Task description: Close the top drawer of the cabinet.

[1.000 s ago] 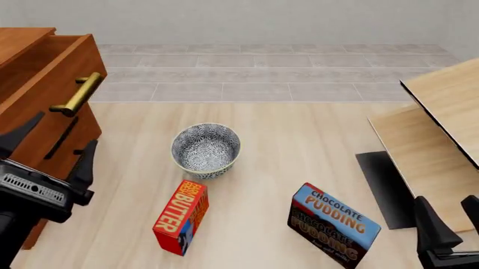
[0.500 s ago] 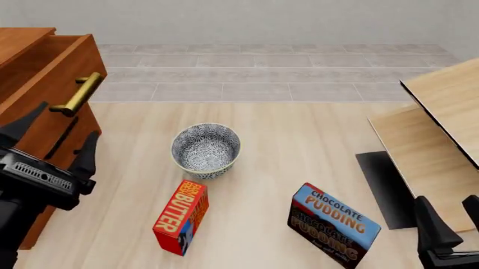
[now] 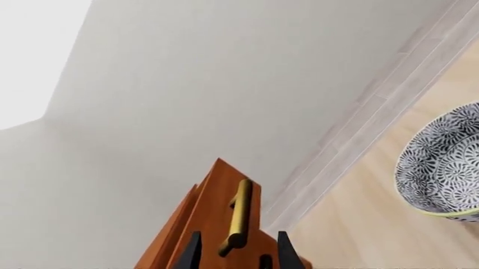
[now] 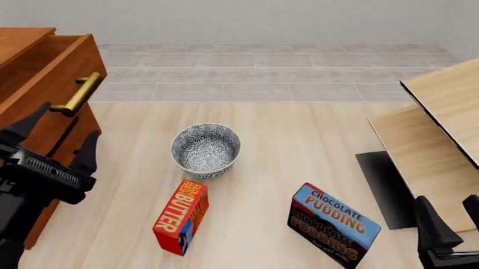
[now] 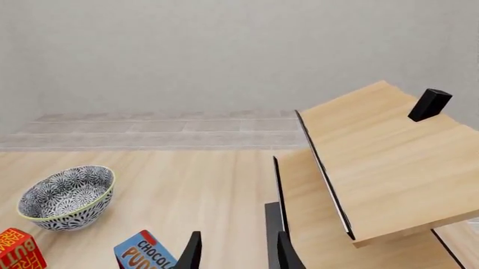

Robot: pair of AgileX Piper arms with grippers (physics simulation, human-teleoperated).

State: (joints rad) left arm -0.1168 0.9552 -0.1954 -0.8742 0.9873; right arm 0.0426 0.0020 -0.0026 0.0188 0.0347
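- Pushing from here could go wrong if the left gripper [image 4: 54,137], a black two-fingered claw with its fingers spread apart and nothing between them, catches the long brass bar handle [image 4: 77,94] instead of the flat wood; I judge that a finger hooked behind the bar might drag or twist rather than press the drawer home.
- Sliding off is the second risk: the reddish-brown wooden top drawer [image 4: 46,84] stands pulled out from the large reddish-brown wooden cabinet [image 4: 21,39], and a push that lands near its corner edge could glance past the front.
- Straying toward the table could also knock the blue-and-white patterned ceramic bowl [image 4: 206,149], which sits near the left gripper on the pale wood tabletop [image 4: 284,140].
- Lining up in the left wrist view, the brass handle [image 3: 238,216] lies straight ahead between the two black fingertips [image 3: 193,252], with the drawer front [image 3: 210,224] just beyond and not yet touched, as far as can be told.
- Resting at the near right edge, the right gripper [image 4: 447,221] is likewise spread and empty, well apart from the cabinet.
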